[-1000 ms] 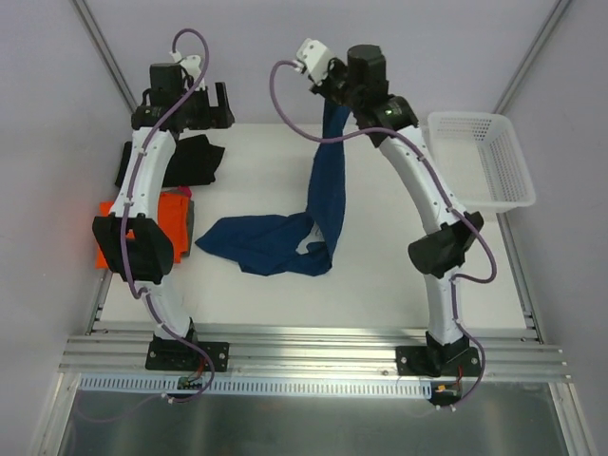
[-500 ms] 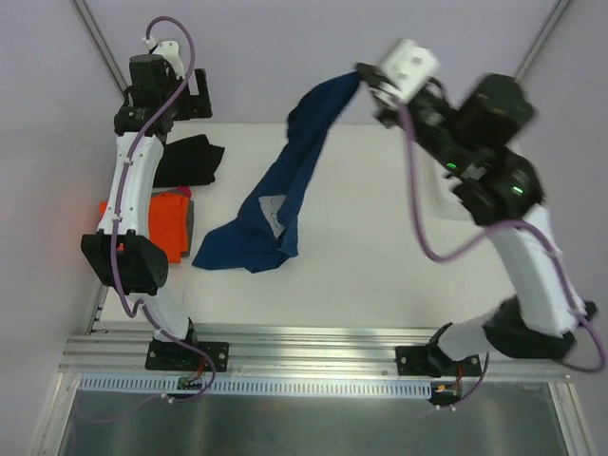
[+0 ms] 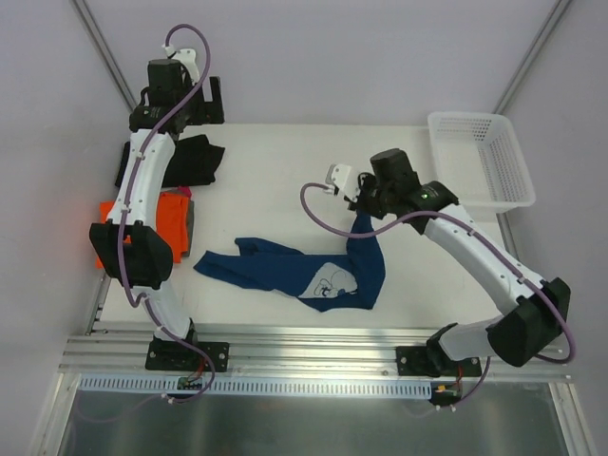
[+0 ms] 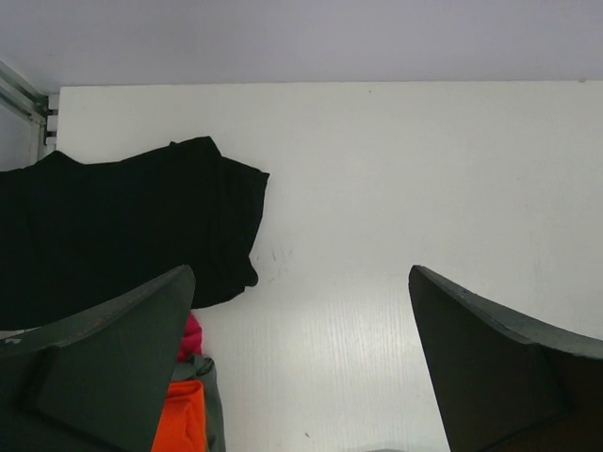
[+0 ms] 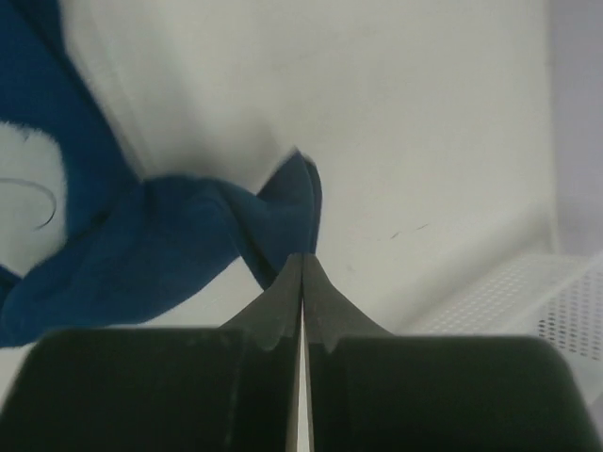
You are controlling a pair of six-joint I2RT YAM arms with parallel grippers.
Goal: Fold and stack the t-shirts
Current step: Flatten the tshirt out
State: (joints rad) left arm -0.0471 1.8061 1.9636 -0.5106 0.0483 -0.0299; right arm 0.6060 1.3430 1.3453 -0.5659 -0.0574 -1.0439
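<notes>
The navy blue t-shirt [image 3: 285, 271] lies crumpled across the front middle of the table, its white print [image 3: 328, 281] facing up. Its right end rises to my right gripper [image 3: 364, 207], which is shut on a fold of it. In the right wrist view the jaws [image 5: 303, 256] meet on the navy cloth [image 5: 160, 245]. The black t-shirt [image 3: 180, 159] lies at the back left, and the orange t-shirt [image 3: 171, 223] at the left edge. My left gripper [image 3: 214, 101] hangs open and empty above the back left. Its wrist view shows the black t-shirt [image 4: 122, 226] and the orange one [image 4: 179, 419].
A white lattice basket [image 3: 480, 157] stands at the back right, its corner showing in the right wrist view [image 5: 528, 301]. A bit of pink cloth [image 4: 192, 334] and grey cloth [image 4: 213, 400] lie beside the orange t-shirt. The table's left rail [image 4: 24, 99] runs close by.
My right arm swung the navy t-shirt up high, then brought it down toward the front, so it now lies stretched out with the print up. The left arm barely moved.
</notes>
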